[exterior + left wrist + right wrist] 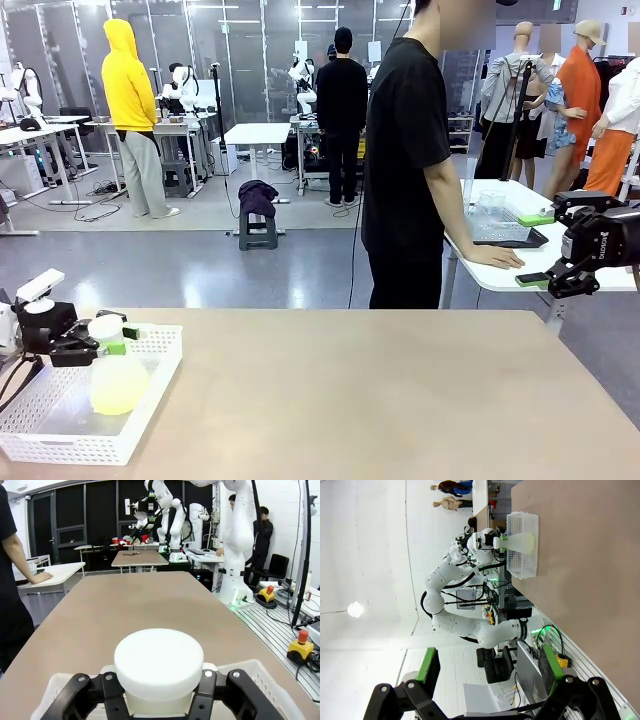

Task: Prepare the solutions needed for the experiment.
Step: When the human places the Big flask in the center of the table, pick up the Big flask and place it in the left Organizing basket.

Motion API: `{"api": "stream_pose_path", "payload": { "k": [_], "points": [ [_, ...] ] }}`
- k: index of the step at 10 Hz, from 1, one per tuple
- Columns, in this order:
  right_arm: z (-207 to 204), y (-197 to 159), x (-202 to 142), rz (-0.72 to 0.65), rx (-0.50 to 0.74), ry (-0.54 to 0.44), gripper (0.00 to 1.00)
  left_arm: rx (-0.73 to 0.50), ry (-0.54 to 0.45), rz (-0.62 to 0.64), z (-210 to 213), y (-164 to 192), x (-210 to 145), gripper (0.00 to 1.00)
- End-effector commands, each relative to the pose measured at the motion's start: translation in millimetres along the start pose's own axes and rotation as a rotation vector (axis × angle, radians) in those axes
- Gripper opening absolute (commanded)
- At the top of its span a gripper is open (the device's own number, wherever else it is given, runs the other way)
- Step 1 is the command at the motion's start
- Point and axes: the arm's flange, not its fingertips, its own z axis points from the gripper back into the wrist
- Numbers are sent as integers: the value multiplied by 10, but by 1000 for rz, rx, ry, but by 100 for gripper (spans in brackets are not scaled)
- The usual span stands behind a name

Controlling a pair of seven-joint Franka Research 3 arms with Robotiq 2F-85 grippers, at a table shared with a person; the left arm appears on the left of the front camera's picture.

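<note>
Broadly, the brown table is bare except at its near left corner, where a white perforated basket sits. Inside it stands a frosted conical flask with a white cap. The solutions show as a pale yellow-green tint low in the flask's body. The left gripper is clenched around the flask's neck just under the cap, its green pads pressing from both sides. The right gripper hangs off the table's right edge, fingers spread and grasping nothing. A person stands beyond the far edge, one hand resting on a side desk. As for risk: a grip this high on a smooth neck could let the flask swing or slip when lifted, and its base might catch the basket wall, tipping the liquid.
</note>
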Motion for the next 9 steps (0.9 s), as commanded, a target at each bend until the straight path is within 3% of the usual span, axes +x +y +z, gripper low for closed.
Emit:
{"api": "stream_pose_path", "payload": {
  "k": [1, 2, 3, 4, 9],
  "points": [
    [6, 6, 6, 14, -3, 4, 100, -16, 16, -9, -19, 35, 6, 63],
    [6, 6, 6, 14, -3, 4, 100, -10, 11, -10, -21, 35, 3, 73],
    [6, 6, 6, 14, -3, 4, 100, 1, 3, 9, -10, 35, -14, 68],
    [6, 6, 6, 14, -3, 4, 100, -3, 1, -1, -6, 5, 4, 78],
    [6, 6, 6, 14, -3, 4, 100, -3, 1, -1, -6, 5, 4, 78]
  ]
}}
